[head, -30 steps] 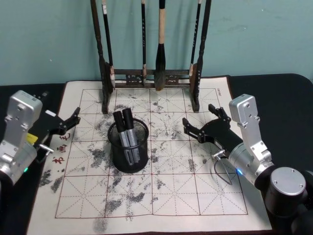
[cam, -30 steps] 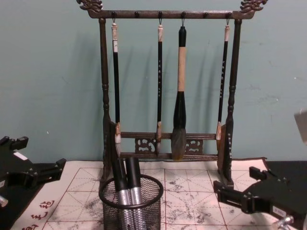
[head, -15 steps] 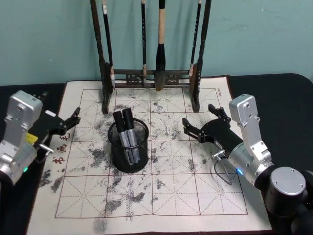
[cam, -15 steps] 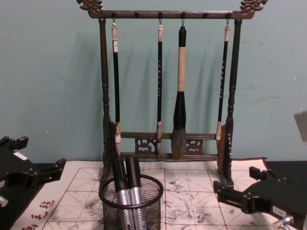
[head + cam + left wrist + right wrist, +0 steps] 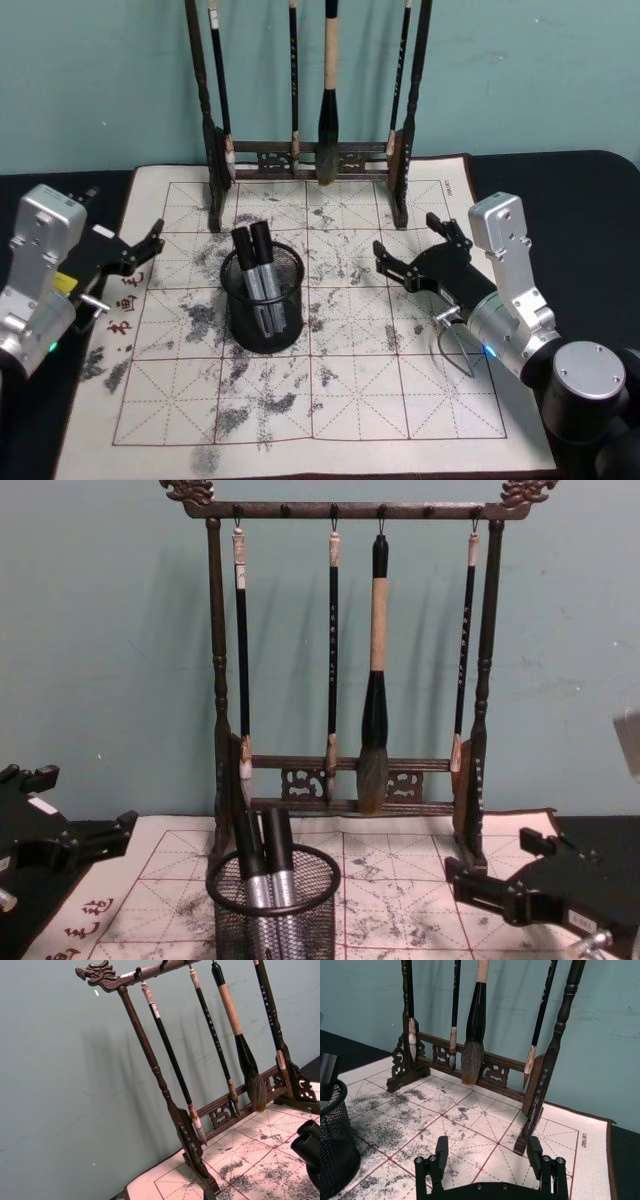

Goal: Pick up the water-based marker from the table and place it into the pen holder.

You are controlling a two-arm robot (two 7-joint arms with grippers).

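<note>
A dark wooden brush rack [image 5: 312, 150] with carved ends stands at the far edge of an ink-stained grid practice mat [image 5: 330, 400]. Four calligraphy brushes [image 5: 375, 680] hang from its top bar. The mat lies on a black surface [image 5: 560, 190] before a teal wall [image 5: 100, 80].

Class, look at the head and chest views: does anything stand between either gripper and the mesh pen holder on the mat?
Nothing visible does. The pen holder, with two markers upright inside, has bare mat on both sides. The left gripper and right gripper flank it, both open. The brush rack stands behind it.
</note>
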